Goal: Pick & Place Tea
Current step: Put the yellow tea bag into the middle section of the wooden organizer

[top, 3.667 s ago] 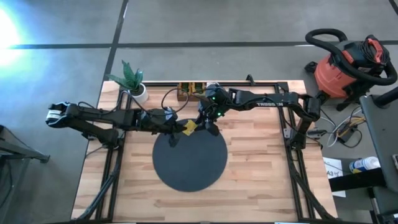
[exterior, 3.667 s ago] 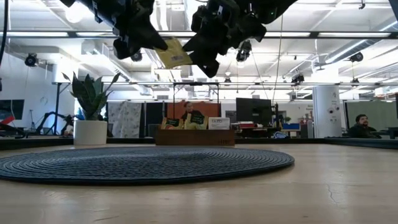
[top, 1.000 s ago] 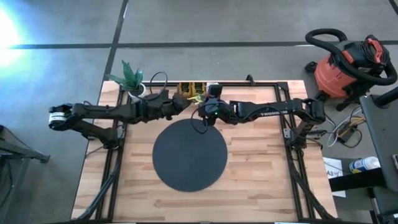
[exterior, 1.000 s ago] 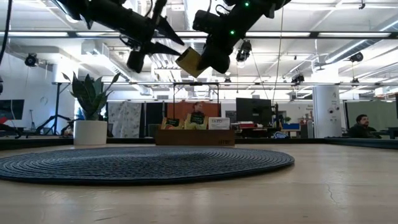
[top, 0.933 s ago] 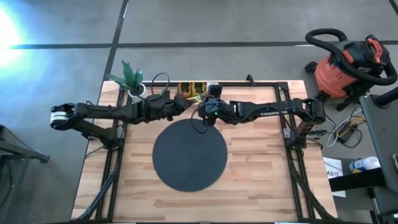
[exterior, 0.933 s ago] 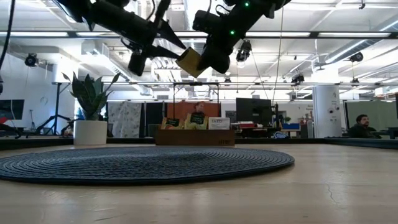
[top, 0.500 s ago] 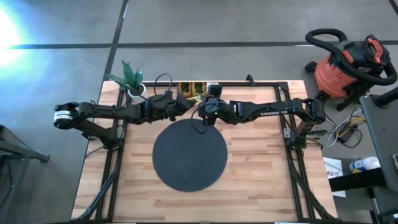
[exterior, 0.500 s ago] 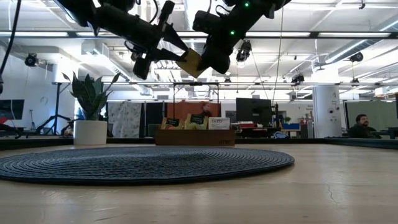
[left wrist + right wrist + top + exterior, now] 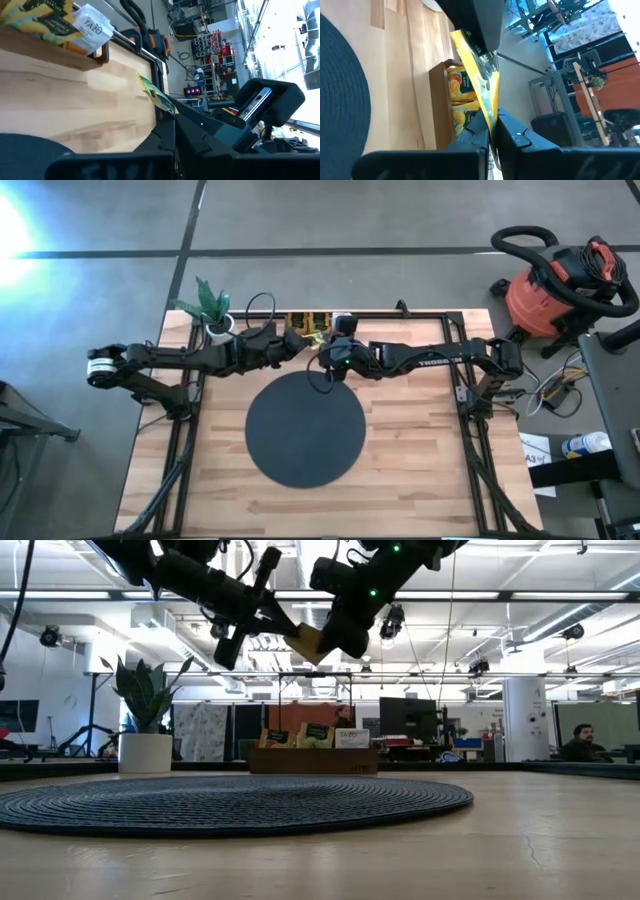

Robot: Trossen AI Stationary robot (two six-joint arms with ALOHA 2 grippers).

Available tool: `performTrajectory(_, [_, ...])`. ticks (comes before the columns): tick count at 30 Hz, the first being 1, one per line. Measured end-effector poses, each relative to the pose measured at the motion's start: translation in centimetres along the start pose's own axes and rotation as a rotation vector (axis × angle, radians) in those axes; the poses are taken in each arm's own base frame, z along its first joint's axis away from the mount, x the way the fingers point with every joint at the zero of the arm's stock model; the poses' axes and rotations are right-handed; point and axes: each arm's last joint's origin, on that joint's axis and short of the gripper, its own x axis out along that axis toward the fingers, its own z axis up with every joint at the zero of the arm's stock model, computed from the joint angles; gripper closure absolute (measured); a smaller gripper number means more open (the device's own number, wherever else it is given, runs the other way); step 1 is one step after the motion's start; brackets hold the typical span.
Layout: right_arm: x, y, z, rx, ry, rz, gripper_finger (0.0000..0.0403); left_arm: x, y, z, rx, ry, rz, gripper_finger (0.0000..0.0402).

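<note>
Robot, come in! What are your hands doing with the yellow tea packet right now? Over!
Left gripper and right gripper both shut on yellow tea packet, high above table, between black mat and tray. Nothing in the way.

**Hidden and cut-off items**

High view: the grippers cover the packet (image 9: 309, 641) between them. Low view: both arms are cut off at the top edge. Tray (image 9: 313, 760) packets are too small to read.

The white label (image 9: 94, 27) on the wooden tray (image 9: 60, 56) reads "TAZO". White lettering on the right arm (image 9: 430, 361) reads "TROSSEN".
</note>
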Motion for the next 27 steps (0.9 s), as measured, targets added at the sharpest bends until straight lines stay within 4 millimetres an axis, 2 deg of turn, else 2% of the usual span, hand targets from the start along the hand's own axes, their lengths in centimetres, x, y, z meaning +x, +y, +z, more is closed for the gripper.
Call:
performTrajectory(6, [0.1, 0.1, 0.0, 0.091, -0.023, 0.053, 0.0372, 0.0, 0.1, 0.2, 0.031, -0.022, 0.007, 0.0400])
performTrajectory(11, [-0.1, 0.4, 0.1, 0.100, -0.040, 0.106, 0.0316, 0.2, 0.3, 0.9, 0.059, -0.056, 0.020, 0.0401])
performTrajectory(16, [-0.4, 0.5, -0.5, 0.113, 0.017, 0.135, 0.0261, 0.4, 0.5, 2.3, 0.125, -0.097, 0.039, 0.0401])
performTrajectory(21, [-1.9, -0.2, -2.0, 0.243, 0.118, 0.237, 0.0236, 0.6, -0.6, 3.5, 0.278, -0.062, 0.099, 0.0401])
performTrajectory(27, [-4.2, -1.8, -4.7, 0.455, 0.135, 0.269, 0.0243, 1.1, -3.2, 4.5, 0.571, 0.087, 0.117, 0.0401])
